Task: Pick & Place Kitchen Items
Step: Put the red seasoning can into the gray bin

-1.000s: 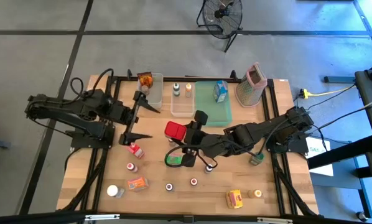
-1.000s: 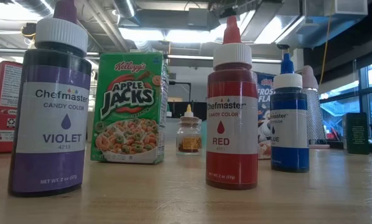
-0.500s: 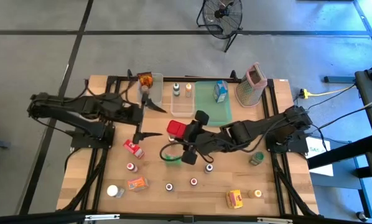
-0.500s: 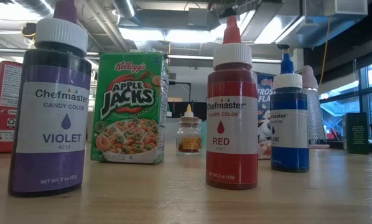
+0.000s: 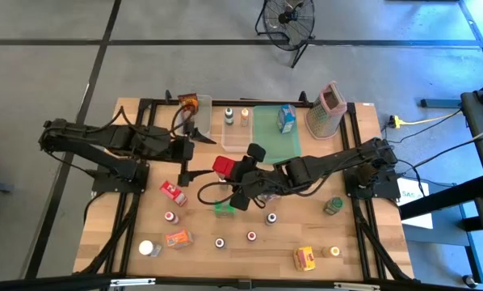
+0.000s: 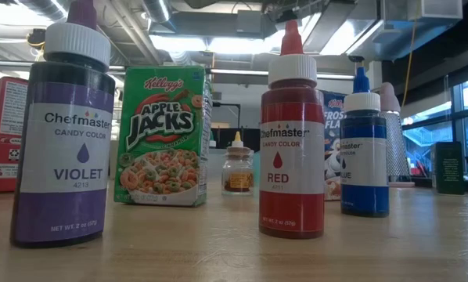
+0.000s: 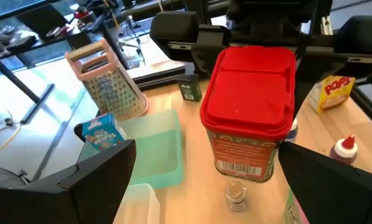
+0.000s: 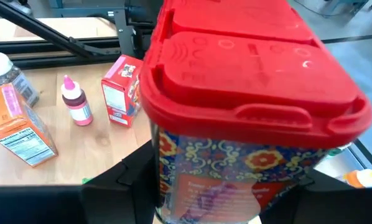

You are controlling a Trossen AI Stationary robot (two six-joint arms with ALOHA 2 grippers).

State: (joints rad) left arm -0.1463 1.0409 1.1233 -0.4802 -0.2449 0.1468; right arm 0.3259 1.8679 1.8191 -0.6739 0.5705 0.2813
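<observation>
Wooden table point(image 5: 144, 218), light planks, dark frame rails along both sides.

Far edge: two clear bins point(image 5: 238, 129), green tray point(image 5: 274, 141) with a blue box point(image 5: 287, 118) on it, metal grater point(image 5: 327, 109) with pink top.

Middle: small red box point(image 5: 174, 191), green cereal box point(image 5: 223, 208), dark-green jar point(image 5: 333, 206).

Near edge: white-capped jar point(image 5: 147, 248), orange packet point(image 5: 178, 238), yellow box point(image 5: 305, 258), several small capped bottles point(image 5: 251, 236) standing apart.
</observation>
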